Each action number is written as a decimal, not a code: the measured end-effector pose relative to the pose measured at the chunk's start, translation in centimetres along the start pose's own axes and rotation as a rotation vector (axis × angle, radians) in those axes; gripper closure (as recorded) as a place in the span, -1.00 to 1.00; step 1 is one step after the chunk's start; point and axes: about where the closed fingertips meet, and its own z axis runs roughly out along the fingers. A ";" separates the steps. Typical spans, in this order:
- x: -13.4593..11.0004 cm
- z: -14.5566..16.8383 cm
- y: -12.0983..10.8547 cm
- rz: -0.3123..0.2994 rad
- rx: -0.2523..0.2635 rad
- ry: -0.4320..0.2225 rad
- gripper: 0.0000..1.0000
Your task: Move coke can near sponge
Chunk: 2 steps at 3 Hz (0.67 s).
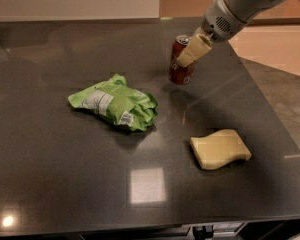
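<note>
The coke can (182, 70) is red with a silver top and sits at the back of the dark table, right of centre. My gripper (183, 58) reaches down from the upper right and is shut on the can's upper part. One cream fingertip (192, 51) lies across the can's front; the other is hidden behind the can. The can looks slightly tilted and just off the table surface. The sponge (220, 148) is a pale yellow block with wavy edges, lying flat on the table in front of the can and a little to the right, well apart from it.
A crumpled green snack bag (115, 102) lies left of the can, near the table's middle. The dark table's right edge (275, 114) runs diagonally just beyond the sponge, with floor past it. The arm's grey housing (240, 6) hangs over the back right corner.
</note>
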 end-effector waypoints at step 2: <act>4.9 -5.0 5.2 0.022 0.023 0.048 1.00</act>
